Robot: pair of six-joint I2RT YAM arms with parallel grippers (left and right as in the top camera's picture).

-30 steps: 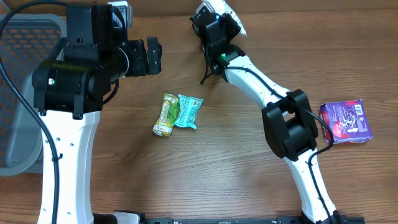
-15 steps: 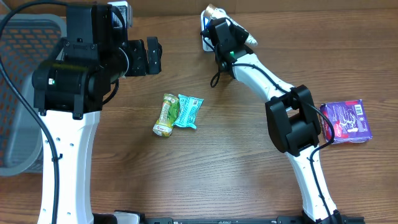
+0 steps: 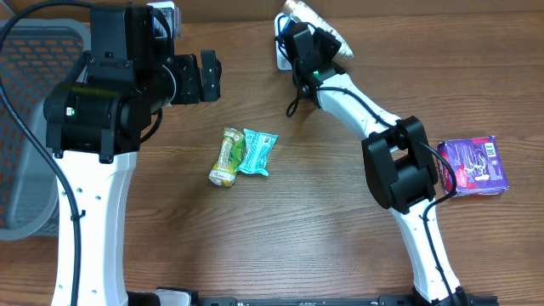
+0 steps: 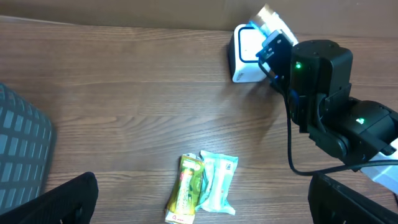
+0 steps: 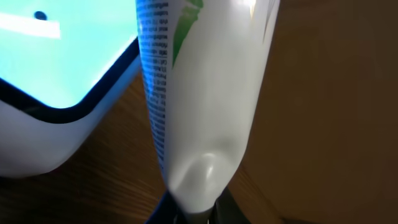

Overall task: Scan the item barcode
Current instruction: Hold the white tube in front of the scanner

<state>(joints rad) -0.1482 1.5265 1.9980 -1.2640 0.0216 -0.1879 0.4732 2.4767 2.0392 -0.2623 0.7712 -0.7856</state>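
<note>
My right gripper [image 3: 308,36] is shut on the item, a white packet [image 5: 205,93] with green print and small text along one edge. The packet [image 3: 321,19] is held at the table's far edge, just right of the scanner [image 3: 281,44]. The scanner [image 5: 56,81] is a white box with a glowing light-blue face, and the packet hangs close in front of that face. The pinch [image 5: 193,214] is at the packet's lower end. My left gripper [image 3: 204,76] hovers open over the table's left side, its fingers [image 4: 68,199] wide apart and holding nothing.
A yellow-green packet [image 3: 225,157] and a teal packet [image 3: 257,151] lie side by side mid-table. A purple packet [image 3: 474,165] lies at the right edge, beside the right arm's elbow. A grey basket [image 3: 25,127] stands at the left.
My right gripper swung right with the white packet, bringing it beside the scanner and slightly lower. The left arm has not moved.
</note>
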